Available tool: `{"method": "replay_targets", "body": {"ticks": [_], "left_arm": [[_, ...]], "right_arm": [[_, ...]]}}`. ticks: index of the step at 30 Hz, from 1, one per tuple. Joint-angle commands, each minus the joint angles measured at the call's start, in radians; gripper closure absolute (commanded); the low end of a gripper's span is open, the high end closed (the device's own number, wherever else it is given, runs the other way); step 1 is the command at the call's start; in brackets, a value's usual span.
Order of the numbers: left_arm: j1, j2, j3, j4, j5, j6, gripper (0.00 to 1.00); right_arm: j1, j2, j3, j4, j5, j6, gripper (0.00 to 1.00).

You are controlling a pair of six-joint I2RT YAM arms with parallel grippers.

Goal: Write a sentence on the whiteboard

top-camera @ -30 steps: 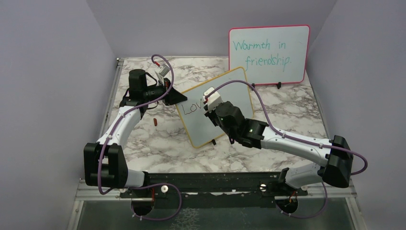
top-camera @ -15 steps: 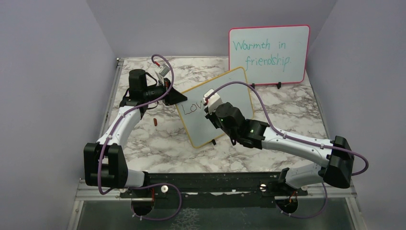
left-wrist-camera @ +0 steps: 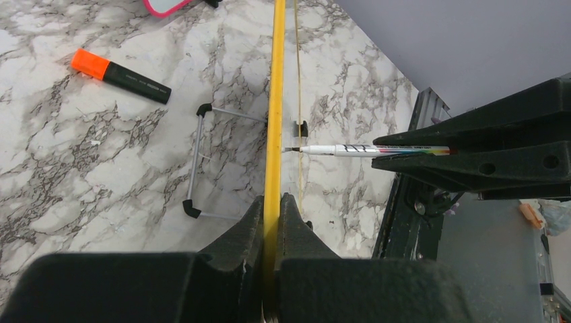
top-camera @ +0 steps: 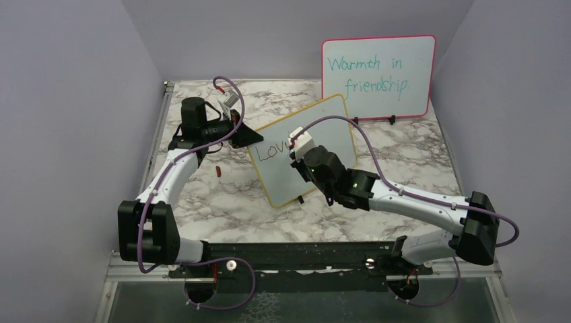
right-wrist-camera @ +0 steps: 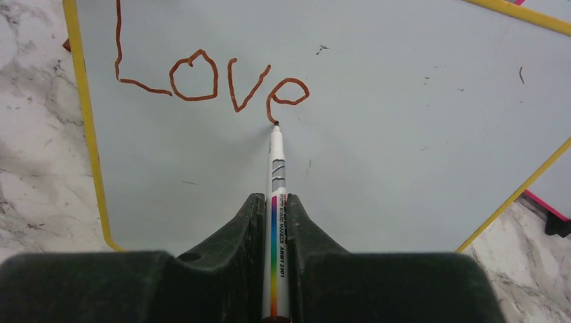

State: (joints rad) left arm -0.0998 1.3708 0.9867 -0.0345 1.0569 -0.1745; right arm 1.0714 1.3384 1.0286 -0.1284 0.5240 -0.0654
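Observation:
The whiteboard (top-camera: 273, 180) with the yellow frame stands tilted at mid table. My left gripper (top-camera: 246, 136) is shut on its left edge; in the left wrist view the yellow frame (left-wrist-camera: 274, 101) runs between the closed fingers of that gripper (left-wrist-camera: 272, 202). My right gripper (right-wrist-camera: 275, 202) is shut on a white marker (right-wrist-camera: 277, 175) with a rainbow stripe. The marker's tip touches the board (right-wrist-camera: 417, 134) at the lower end of the "e". The sentence reads "Love" (right-wrist-camera: 215, 81) in reddish-brown strokes. The marker also shows in the left wrist view (left-wrist-camera: 363, 150), against the board face.
A pink-framed board (top-camera: 377, 77) with teal writing stands at the back right. A black marker with an orange cap (left-wrist-camera: 121, 74) lies on the marble behind the yellow board, near a wire stand (left-wrist-camera: 195, 161). A small red piece (top-camera: 219, 171) lies left of the board.
My right gripper with the marker has shifted slightly to the right along the board. The left arm and the board have stayed still.

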Motion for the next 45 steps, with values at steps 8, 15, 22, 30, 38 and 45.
{"method": "replay_targets", "body": {"ticks": [8,15,22,30,38,45], "left_arm": [[-0.031,0.037,-0.017,-0.096,-0.056,0.105,1.00],[-0.031,0.039,-0.016,-0.100,-0.058,0.109,1.00],[-0.031,0.036,-0.014,-0.106,-0.064,0.113,1.00],[-0.031,0.038,-0.013,-0.111,-0.067,0.117,1.00],[-0.031,0.039,-0.011,-0.114,-0.070,0.119,1.00],[-0.031,0.037,-0.011,-0.114,-0.072,0.118,1.00]], "right_arm": [[-0.010,0.000,-0.021,0.030,0.087,-0.002,0.99],[-0.010,-0.019,-0.026,0.055,0.084,-0.011,0.99],[-0.010,-0.071,-0.041,0.063,0.061,-0.020,0.99],[-0.017,-0.091,-0.045,0.055,0.084,-0.049,0.99],[-0.060,-0.126,-0.064,0.067,0.043,-0.046,0.99],[-0.102,-0.149,-0.073,0.079,-0.005,-0.034,0.99]]}}
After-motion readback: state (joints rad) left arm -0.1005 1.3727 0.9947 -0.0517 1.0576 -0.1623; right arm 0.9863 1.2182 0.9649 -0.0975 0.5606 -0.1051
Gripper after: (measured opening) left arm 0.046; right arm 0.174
